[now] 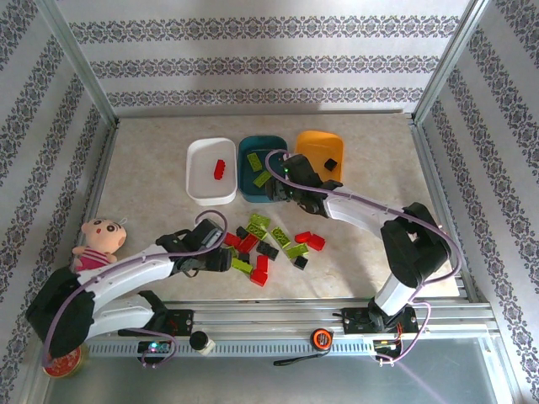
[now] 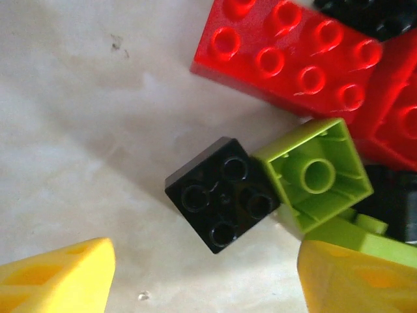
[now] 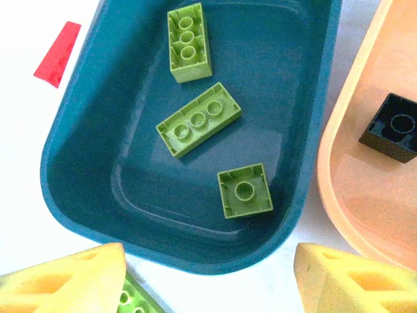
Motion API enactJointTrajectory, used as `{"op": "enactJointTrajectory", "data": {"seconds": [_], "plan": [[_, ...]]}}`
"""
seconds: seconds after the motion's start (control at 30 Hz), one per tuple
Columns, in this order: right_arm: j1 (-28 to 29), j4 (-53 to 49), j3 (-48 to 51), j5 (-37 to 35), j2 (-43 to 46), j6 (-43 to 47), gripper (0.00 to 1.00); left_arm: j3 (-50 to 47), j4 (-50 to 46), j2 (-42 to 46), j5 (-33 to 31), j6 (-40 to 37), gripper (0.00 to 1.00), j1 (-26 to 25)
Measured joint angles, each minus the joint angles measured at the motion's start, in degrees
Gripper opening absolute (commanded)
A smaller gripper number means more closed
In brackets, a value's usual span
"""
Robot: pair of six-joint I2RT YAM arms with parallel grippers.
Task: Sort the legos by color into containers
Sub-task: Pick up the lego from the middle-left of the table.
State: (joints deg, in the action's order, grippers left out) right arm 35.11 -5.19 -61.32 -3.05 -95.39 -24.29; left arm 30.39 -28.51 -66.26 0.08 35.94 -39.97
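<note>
L gripper (image 2: 206,268) is hovering w/ jaws wide, empty. Black lego (image 2: 221,194) is sitting centred just ahead, corner-on to them.

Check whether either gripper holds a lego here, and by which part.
Nothing is held. The left gripper stands open short of a black lego, not touching it; the right gripper hangs open over the teal tub's near rim.

Three lime green legos (image 3: 199,120) lie inside the dark teal tub (image 3: 78,163).

Striped floral wallpaper (image 1: 253,67) (grey on white), beige marbled tabletop (image 1: 143,177)
</note>
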Motion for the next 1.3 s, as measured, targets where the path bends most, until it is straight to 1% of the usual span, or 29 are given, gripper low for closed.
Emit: {"op": "enactJointTrajectory", "data": {"seconds": [0.13,0.3,0.4,0.47,0.67,0.87,1.0,1.07,1.3], "plan": [[0.0,0.8,0.0,-0.2,1.1,0.0,0.69,0.6,0.7,-3.5,1.0,-1.0,0.7,1.5],[-0.1,1.3,0.0,-0.3,1.7,0.0,0.69,1.3,3.1,-5.7,1.4,-1.5,0.69,1.7],[-0.1,1.3,0.0,-0.4,1.7,0.0,0.69,1.9,5.0,-6.9,0.8,-1.7,0.65,1.7],[-0.1,1.3,0.0,-0.4,1.7,0.0,0.69,1.9,6.5,-7.1,0.3,-2.2,0.62,1.7],[-0.2,1.7,0.7,-0.4,1.8,0.0,0.7,1.9,7.5,-7.2,-0.3,-2.6,0.6,1.7],[-0.5,1.9,1.4,-0.4,1.8,-0.7,0.69,1.8,7.1,-7.2,-0.2,-1.8,0.49,1.5],[-0.8,2.1,1.5,-0.4,1.8,-1.1,0.69,1.6,7.1,-7.4,-0.3,-1.1,0.48,0.8],[-0.9,2.3,1.5,-0.3,1.8,-1.1,0.69,1.6,7.1,-7.5,-0.5,-1.0,0.46,0.5],[-2.0,3.0,3.1,-0.3,2.6,-1.5,0.69,1.7,6.1,-6.8,-0.7,-0.7,0.44,-0.7]]}}
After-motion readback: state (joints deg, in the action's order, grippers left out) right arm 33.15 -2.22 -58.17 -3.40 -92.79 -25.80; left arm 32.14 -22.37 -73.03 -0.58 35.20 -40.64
